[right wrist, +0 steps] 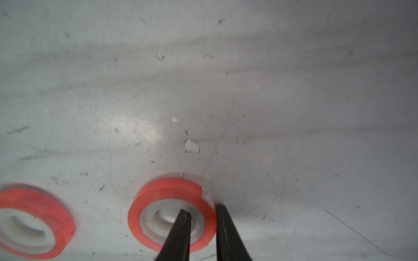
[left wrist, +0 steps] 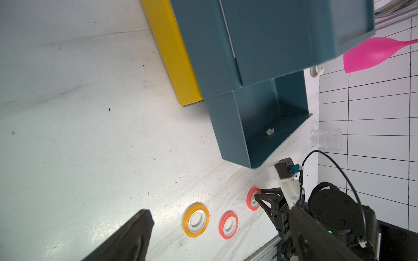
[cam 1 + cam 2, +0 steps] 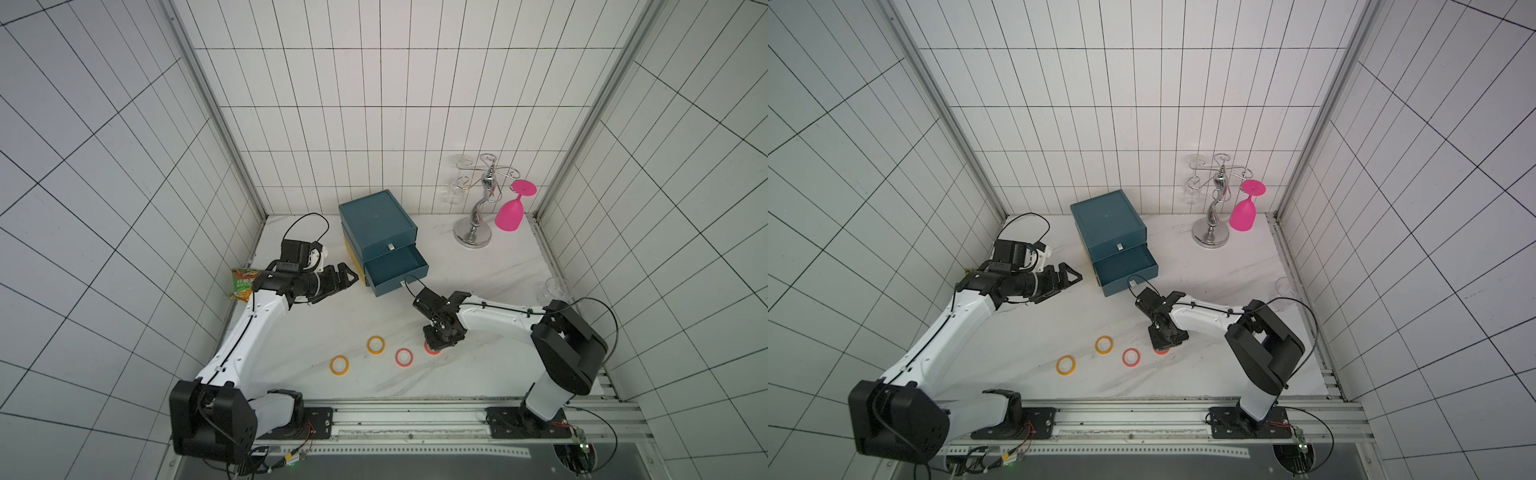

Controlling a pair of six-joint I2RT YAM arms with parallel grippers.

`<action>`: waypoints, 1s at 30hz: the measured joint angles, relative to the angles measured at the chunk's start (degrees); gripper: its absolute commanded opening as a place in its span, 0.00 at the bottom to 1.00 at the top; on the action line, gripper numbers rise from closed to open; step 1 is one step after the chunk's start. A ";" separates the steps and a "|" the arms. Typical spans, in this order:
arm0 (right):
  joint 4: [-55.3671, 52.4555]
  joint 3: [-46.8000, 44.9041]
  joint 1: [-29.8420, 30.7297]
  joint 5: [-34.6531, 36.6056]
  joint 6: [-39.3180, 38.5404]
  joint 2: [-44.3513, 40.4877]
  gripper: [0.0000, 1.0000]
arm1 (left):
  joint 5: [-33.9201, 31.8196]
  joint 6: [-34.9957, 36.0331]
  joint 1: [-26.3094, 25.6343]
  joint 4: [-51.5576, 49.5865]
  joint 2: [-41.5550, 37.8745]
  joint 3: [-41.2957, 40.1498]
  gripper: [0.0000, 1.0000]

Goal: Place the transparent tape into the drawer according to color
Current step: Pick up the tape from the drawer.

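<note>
Looking across the bench [image 3: 316,332] from the left, we've got a snack bag [image 3: 243,284] tucked against the left wall. Just right of it the left tool [image 3: 344,286] hangs above the bench, jaws spread wide with nothing in them, pointing toward the teal drawer box [image 3: 376,220]. That box sits near the back wall with its top drawer shut and the lower drawer [image 3: 397,268] pulled out toward us. The tape is all on the bench in front of the box, four rolls lying flat in a loose row. We see the outer yellow roll [image 3: 339,365] first, then the inner yellow roll [image 3: 375,345] a bit further back, then the loose red roll [image 3: 403,357]. Just beside that is the last red roll [image 1: 172,187], and the right tool [image 1: 201,209] is planted straight down on it. In the right wrist view one finger sits in the see-through centre and the other is against the outer rim. So the tool is nearly closed with the roll's wall pinched between, and the roll lies flat on the bench. Over in the back right corner there's a chrome glass rack [image 3: 478,216] with a pink glass [image 3: 509,214] hanging upside down. A clear glass [image 3: 555,286] sits at the bench's right edge.
</note>
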 measured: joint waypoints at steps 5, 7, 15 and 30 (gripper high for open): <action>-0.04 0.07 0.02 0.00 0.33 -0.02 0.01 | -0.02 0.13 0.11 0.00 0.00 0.00 0.98; -0.04 0.07 0.02 0.00 0.42 -0.07 0.00 | 0.00 0.13 0.13 -0.02 0.00 0.00 0.98; -0.09 0.09 0.02 -0.09 1.27 -1.31 0.00 | 0.00 0.17 0.15 -0.15 0.00 0.00 0.98; -0.33 11.23 -6.62 -2.03 3.39 -11.96 0.00 | 0.33 0.20 0.26 -0.15 0.00 0.00 0.98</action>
